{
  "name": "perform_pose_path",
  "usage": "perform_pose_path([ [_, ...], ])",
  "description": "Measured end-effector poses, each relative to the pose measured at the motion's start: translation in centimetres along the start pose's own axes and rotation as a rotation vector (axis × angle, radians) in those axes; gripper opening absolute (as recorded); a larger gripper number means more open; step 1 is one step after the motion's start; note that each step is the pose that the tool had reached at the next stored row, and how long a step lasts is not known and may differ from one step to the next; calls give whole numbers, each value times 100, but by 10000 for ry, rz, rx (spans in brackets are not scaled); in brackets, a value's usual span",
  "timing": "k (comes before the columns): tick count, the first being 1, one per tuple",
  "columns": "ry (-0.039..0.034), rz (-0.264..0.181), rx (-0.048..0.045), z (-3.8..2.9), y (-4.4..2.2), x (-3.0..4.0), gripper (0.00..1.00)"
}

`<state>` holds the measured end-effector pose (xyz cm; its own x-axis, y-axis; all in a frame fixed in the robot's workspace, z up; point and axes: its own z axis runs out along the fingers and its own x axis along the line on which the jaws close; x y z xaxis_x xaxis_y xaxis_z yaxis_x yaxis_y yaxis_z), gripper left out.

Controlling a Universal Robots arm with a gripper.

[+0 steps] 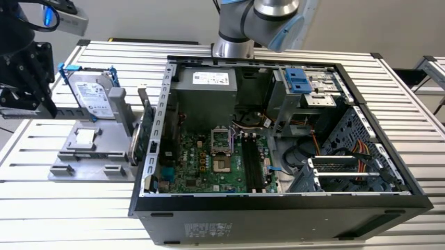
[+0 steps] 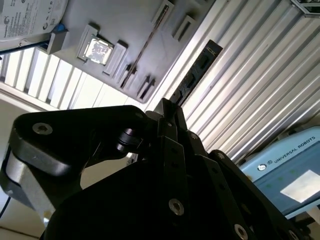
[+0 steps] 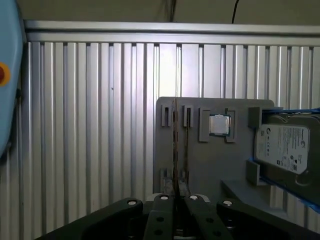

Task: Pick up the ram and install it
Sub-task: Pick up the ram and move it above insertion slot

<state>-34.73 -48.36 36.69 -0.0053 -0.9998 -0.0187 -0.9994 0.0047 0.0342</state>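
The ram (image 2: pixel 196 71) is a dark, narrow stick with a small white mark near its far end. It juts straight out from my fingertips, over the table slats. In the first wrist view the ram (image 3: pixel 174 145) shows edge-on as a thin brownish line rising from between the fingers. My gripper (image 2: pixel 170 109) is shut on its near end, the two black fingers (image 3: pixel 164 201) pressed close together. In the exterior view the black tool head (image 1: pixel 24 67) hangs at the exterior view's left, beside the grey holder tray (image 1: pixel 73 174). The open computer case (image 1: pixel 379 200) shows its green motherboard (image 1: pixel 201 161) with long black slots (image 1: pixel 249 162).
The grey holder tray (image 3: pixel 200 165) carries a silver hard drive (image 3: pixel 282 145) with blue clips, a square chip (image 3: pixel 218 125) and another thin stick (image 2: pixel 145 47) on edge in its slots. An upright green card (image 1: pixel 148 148) stands by the case wall. A pale blue device (image 2: pixel 295 175) lies on the slats.
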Motion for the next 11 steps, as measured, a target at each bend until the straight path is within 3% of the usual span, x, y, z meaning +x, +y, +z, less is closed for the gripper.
perform_pose_path([
  [4,0,0,0,-70,2,-1,0],
  [5,0,-1,0,-161,3,-3,0],
  [11,9,-1,-2,-177,4,-3,0],
])
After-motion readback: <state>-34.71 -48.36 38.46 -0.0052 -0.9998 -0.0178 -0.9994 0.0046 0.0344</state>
